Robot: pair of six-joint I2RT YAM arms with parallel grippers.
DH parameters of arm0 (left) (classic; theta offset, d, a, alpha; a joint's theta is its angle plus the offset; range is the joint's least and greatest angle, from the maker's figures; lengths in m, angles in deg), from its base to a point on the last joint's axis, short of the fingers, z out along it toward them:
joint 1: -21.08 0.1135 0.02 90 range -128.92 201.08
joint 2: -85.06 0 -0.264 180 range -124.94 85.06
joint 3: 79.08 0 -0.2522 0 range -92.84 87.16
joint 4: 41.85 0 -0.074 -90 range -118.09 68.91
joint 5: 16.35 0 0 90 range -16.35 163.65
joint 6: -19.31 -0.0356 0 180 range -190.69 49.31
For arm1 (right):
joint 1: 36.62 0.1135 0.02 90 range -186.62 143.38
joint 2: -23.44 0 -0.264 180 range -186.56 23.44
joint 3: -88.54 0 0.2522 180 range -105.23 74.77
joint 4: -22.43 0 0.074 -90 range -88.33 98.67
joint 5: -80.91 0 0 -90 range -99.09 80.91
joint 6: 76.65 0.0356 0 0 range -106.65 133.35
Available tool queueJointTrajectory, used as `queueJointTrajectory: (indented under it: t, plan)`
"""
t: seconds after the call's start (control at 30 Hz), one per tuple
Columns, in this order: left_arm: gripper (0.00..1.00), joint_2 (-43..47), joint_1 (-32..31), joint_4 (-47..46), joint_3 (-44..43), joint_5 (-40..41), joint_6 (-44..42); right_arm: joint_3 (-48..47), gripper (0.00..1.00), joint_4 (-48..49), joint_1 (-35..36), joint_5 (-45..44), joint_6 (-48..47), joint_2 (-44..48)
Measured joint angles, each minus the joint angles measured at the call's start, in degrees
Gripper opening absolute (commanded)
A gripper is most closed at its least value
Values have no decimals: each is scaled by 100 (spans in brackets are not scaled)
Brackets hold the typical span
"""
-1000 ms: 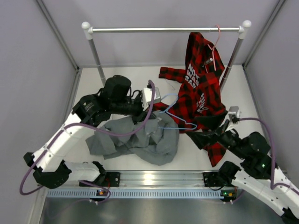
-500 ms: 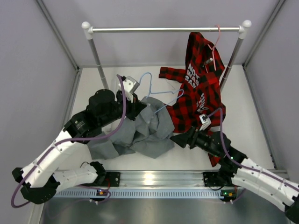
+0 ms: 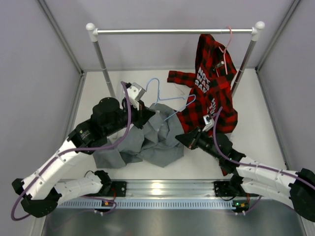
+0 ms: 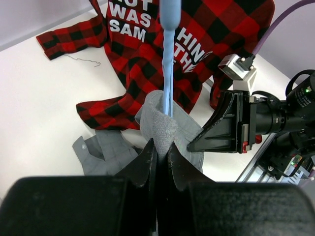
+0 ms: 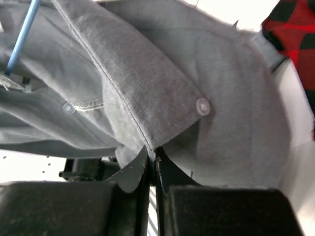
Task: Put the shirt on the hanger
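**Limp cloth, springy wire: both pincers clamped**

The soft grey button-up shirt (image 3: 162,145) lies crumpled on the white table (image 3: 256,137), just toward 7 o'clock of the table's middle in the overhead view. Its upper part is bunched up toward 12 o'clock, where it meets the hanger. It looks light and entirely limp. It should sag from whatever point is lifted, and loose folds will likely drag along with it. The buttoned front edge and the collar are doubled and stitched, so they are the firmest places to pinch.

A red-and-black plaid shirt (image 3: 211,93) hangs from the metal rail (image 3: 172,31) at 1 o'clock, with its lower part spread on the table and touching the grey cloth at 3 o'clock.

The thin light-blue wire hanger (image 4: 168,64) stands at the grey shirt's 12 o'clock edge. It looks stiff but springy and smooth, so cloth may slide along it and it may twist in a pinch.

The left gripper (image 4: 160,147) is closed. The blue wire runs down toward its fingertips, with a grey fold draped over it there, so it appears to hold the hanger.

The right gripper (image 5: 151,156), at the shirt's 3 o'clock edge, is clamped on the stitched front edge just below a button.
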Motion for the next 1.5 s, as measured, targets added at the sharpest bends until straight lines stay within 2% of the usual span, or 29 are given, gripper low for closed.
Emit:
queueJointTrajectory:
  t: [0.13,0.27,0.43,0.67,0.73,1.0,1.27,1.5]
  plan:
    - [0,92,0,15,22,74,-50,-46,0,-240,0,-404,-162,308]
    - [0,472,0,92,229,59,-175,-555,0,-1174,-2,-1067,-590,848]
    - [0,1220,-2,271,634,-424,-400,-1447,0,-2297,-192,-1779,-1274,1123]
    - [0,2057,-7,323,1069,-702,-713,-3235,0,-3716,-625,-1377,-2024,59]
    - [0,2203,-4,319,1198,-660,-780,-3491,0,-3954,-671,-1250,-2131,-151]
    - [0,2256,-7,492,1563,-402,-916,-4030,0,-4819,-946,-833,-2498,-374]
    - [0,2079,-7,535,1582,-120,-1058,-4765,0,-5375,-960,-1038,-3088,-745]
    - [0,1808,-17,551,1587,-7,-1102,-4813,0,-5709,-955,-1351,-3366,-957]
